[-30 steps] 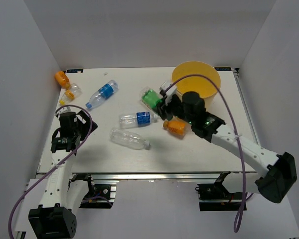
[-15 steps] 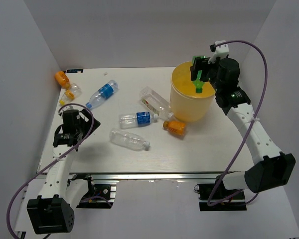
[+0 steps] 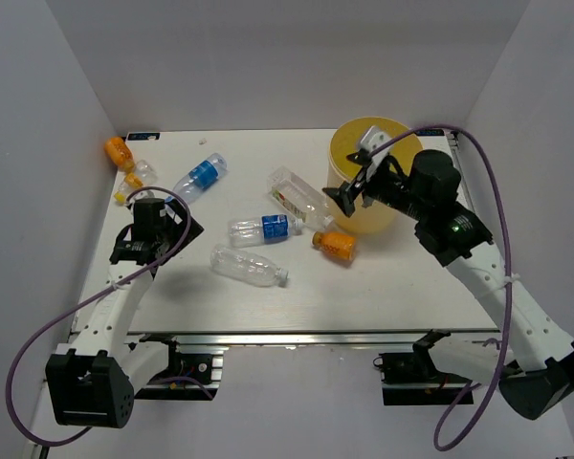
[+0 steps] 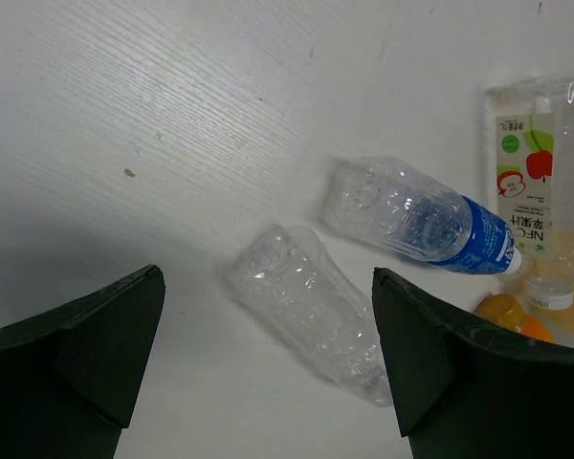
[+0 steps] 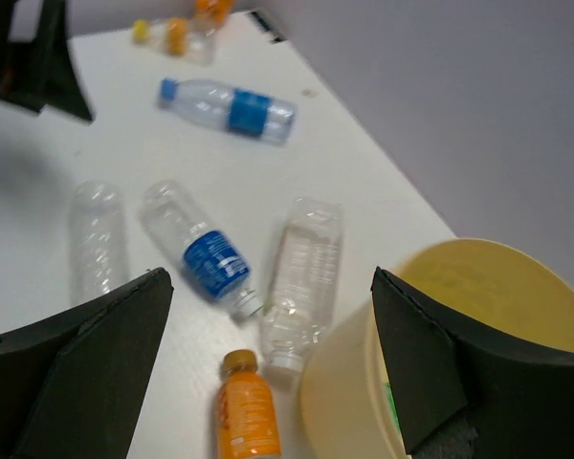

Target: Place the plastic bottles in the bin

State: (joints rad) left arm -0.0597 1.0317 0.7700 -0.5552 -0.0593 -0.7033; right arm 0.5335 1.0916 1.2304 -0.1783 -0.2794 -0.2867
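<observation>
The yellow bin stands at the table's back right, and a sliver of green shows inside it. My right gripper hangs open and empty at its left side, above an orange bottle and a clear red-green-label bottle. My left gripper is open over the table's left part, with a plain clear bottle lying between its spread fingers but below them. A blue-label bottle lies just beyond. Another blue-label bottle, an orange bottle and a small clear one lie at the far left.
Grey walls enclose the table on three sides. The right arm's purple cable loops over the bin's right side. In the right wrist view the bin's wall stands close to the right finger.
The right gripper carried a green bottle from the table up over the bin, opened, and has swung back to the bin's left side, empty. The left gripper moved right, toward the plain clear bottle.
</observation>
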